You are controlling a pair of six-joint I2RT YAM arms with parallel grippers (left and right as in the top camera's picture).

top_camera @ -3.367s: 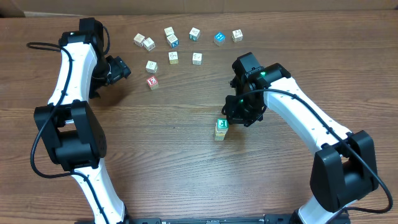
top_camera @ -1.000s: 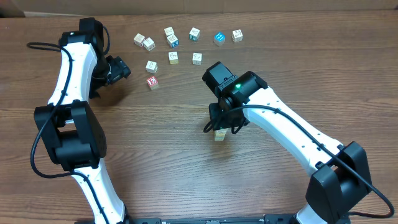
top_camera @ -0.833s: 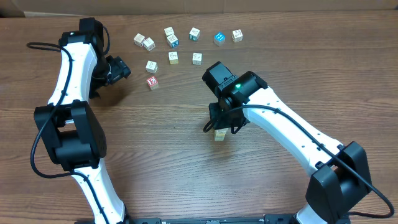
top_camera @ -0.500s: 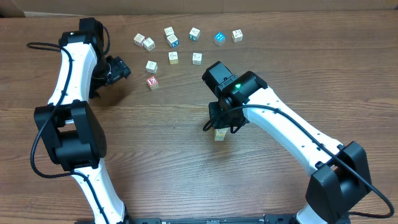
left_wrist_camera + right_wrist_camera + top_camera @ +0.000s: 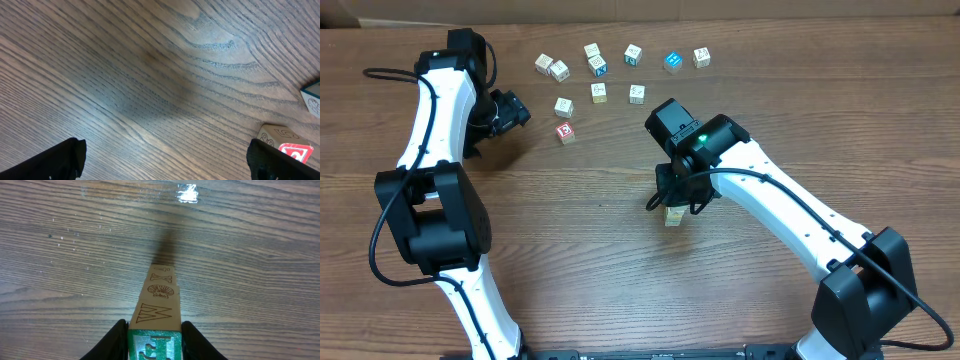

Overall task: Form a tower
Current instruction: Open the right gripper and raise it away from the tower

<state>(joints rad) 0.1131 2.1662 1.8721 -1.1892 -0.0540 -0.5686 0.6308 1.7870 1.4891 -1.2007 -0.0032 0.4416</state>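
Tower [image 5: 156,305] is seen standing mid-table, right of centre; in the overhead view only its pale base [image 5: 673,217] shows beneath the right arm. From the right wrist view, a narrow column of stacked wooden cubes is noted, with engraved side faces (letters and a shell figure) and a green-faced cube at the top nearest the camera.

Right gripper [image 5: 155,340] is placed around that top cube, one dark finger flush on either side; the jaws are judged closed on the tower's uppermost cube, with no gap visible.

Left gripper [image 5: 165,160] is held spread wide over bare wood at the far left, nothing between its fingers. A red-faced cube [image 5: 290,150] lies just beside its right finger.

Loose cubes [image 5: 599,92] are scattered along the far edge, well apart from the tower.

Step judged in hand: gripping or steadying the top cube on the stack. Next move would call for a straight, gentle action, since a sideways nudge could topple so narrow a column.
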